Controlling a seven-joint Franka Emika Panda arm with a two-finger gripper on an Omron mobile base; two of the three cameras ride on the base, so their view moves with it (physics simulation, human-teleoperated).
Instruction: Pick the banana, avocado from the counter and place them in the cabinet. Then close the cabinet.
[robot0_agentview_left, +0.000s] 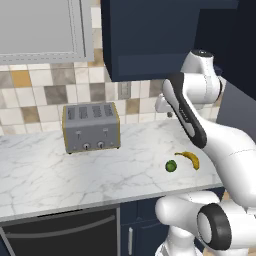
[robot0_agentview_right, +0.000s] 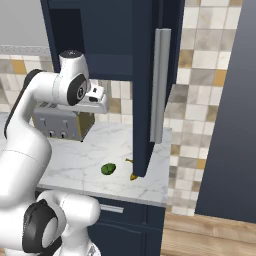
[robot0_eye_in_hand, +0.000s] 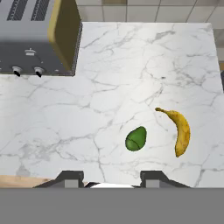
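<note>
The yellow banana (robot0_eye_in_hand: 180, 131) and the dark green avocado (robot0_eye_in_hand: 136, 139) lie side by side on the white marble counter (robot0_eye_in_hand: 131, 65), close to its front right corner. My gripper (robot0_eye_in_hand: 112, 180) hangs high above them, looking straight down, open, with nothing between its fingers. From the left base view the avocado (robot0_agentview_left: 171, 166) sits just left of the banana (robot0_agentview_left: 190, 159). The navy cabinet (robot0_agentview_left: 150, 35) hangs above them. Its door (robot0_agentview_right: 145, 75) stands open, with the silver handle (robot0_agentview_right: 160, 85) facing out. The door's lower edge hides part of the banana (robot0_agentview_right: 132, 175) beside the avocado (robot0_agentview_right: 108, 169).
A grey toaster (robot0_agentview_left: 91, 127) with yellow ends stands at the back left of the counter, against the tiled wall. A light grey framed cabinet (robot0_agentview_left: 45, 25) hangs above it. Dark navy base units (robot0_agentview_right: 130, 220) run below the counter's front edge.
</note>
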